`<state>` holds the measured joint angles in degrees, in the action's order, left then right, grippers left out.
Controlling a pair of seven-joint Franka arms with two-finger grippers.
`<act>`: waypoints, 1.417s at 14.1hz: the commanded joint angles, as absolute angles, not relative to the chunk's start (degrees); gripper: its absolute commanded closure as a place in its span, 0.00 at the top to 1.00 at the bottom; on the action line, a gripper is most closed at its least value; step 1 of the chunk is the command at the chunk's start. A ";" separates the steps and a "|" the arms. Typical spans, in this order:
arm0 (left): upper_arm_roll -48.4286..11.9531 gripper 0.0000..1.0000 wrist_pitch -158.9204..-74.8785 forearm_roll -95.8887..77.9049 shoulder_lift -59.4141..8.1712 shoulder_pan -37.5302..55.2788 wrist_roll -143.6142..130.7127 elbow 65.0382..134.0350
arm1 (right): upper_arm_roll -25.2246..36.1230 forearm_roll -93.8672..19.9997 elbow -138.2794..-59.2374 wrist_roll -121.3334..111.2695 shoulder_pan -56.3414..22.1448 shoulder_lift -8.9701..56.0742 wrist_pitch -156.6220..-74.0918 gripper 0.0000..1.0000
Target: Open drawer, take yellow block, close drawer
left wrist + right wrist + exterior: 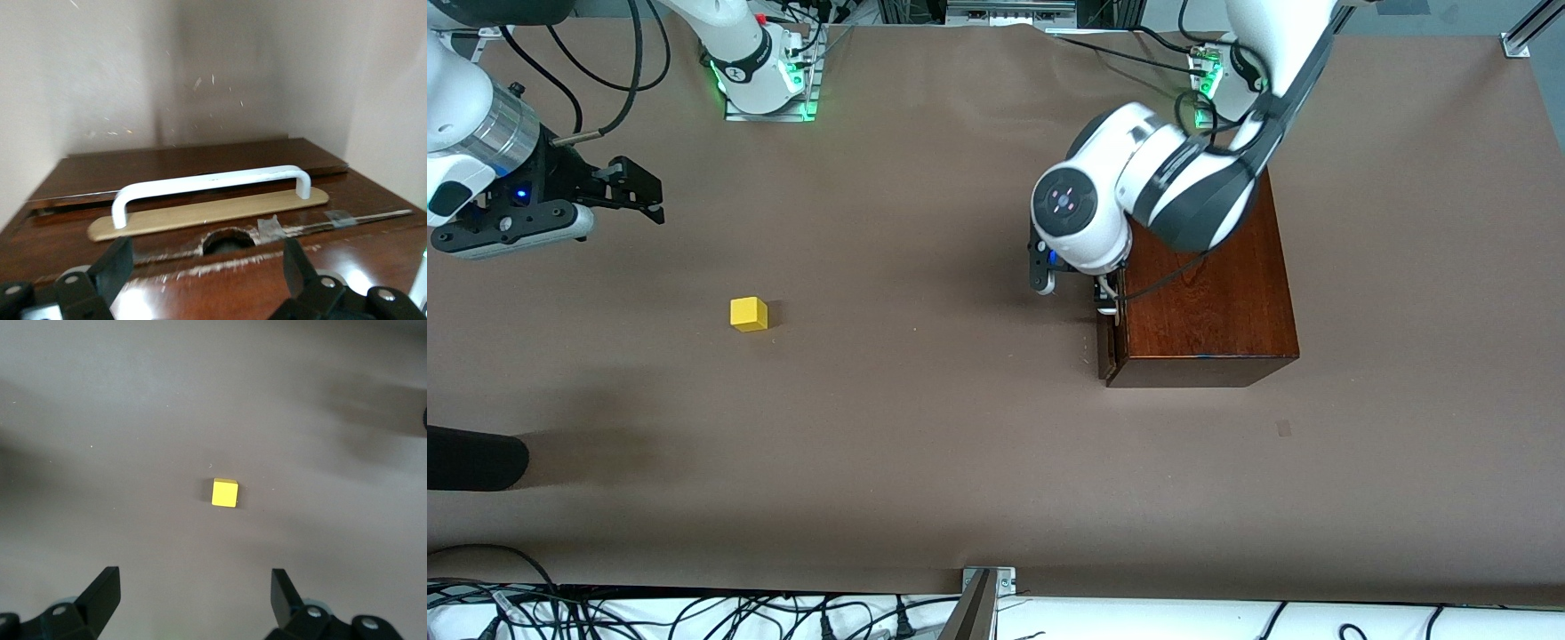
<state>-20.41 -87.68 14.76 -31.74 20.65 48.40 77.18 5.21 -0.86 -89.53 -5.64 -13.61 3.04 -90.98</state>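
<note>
Dark reddish-brown polished wooden box [1209, 293] standing toward the left arm's end of the brown-covered table [925, 462], well in from every edge. Its drawer [1108, 347] pushed in, or nearly so: only a thin dark strip of the front seen in the front view, and from the left wrist view a narrow gap along one edge that cannot be judged further. Interior hidden entirely. White loop handle [212, 187] on a pale wooden backing plate [208, 212] plain in the left wrist view, untouched, but covered by the arm in the front view. A round hole [224, 240] just beside the plate, contents too dark to make out.

Left gripper [207, 267] held in front of the drawer, fingers [113, 265] spread wide and holding nothing, tips short of the handle. Mostly masked in the front view by the white wrist joint [1080, 209], which also covers part of the box top.

Small bright yellow cube [749, 314] [225, 493] lying alone on the bare table, toward the right arm's end, well apart from the box, 3 faces visible.

Right gripper [627, 191] [193, 593] hovering near the table edge at the right arm's end, fingers parted and empty, arm partly cut off by the frame.

Dark rounded object [471, 458] entering at that same table edge, nearer the front camera, cut off and not identifiable.
</note>
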 commanded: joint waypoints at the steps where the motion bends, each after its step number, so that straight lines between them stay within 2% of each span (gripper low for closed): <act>1: -20.66 1.00 -85.70 10.90 -28.84 17.59 48.17 72.00 | 5.01 -0.70 -88.59 -4.57 -13.54 2.99 -90.17 1.00; 5: -20.48 1.00 -80.78 10.55 -26.64 11.01 48.34 65.94 | 5.01 -0.88 -88.59 -4.92 -13.54 2.99 -90.26 1.00; 7: -18.47 1.00 -84.43 10.46 -23.92 6.96 48.25 67.31 | 5.10 -0.35 -88.59 -5.01 -13.54 2.99 -90.35 1.00; 11: -7.49 1.00 -93.24 4.93 -13.47 6.42 39.60 82.57 | 5.10 -0.35 -88.68 -5.10 -13.54 2.99 -91.14 1.00; 13: -6.59 1.00 -96.23 4.75 -9.42 6.33 27.66 88.57 | 5.10 -0.26 -88.59 -5.10 -13.54 3.08 -91.14 1.00; 17: -5.81 1.00 -98.35 4.40 -0.90 2.74 3.40 95.70 | 4.92 -0.26 -88.68 -5.10 -13.54 2.99 -90.97 1.00; 20: -5.01 1.00 -98.35 3.78 1.31 2.29 -6.75 96.77 | 5.01 -0.35 -88.68 -5.10 -13.54 2.99 -90.79 1.00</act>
<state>-5.26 -96.62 5.45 -1.58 2.78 -1.64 93.36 5.24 -0.86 -89.42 -5.43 -13.61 3.06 -91.45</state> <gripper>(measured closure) 0.000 0.000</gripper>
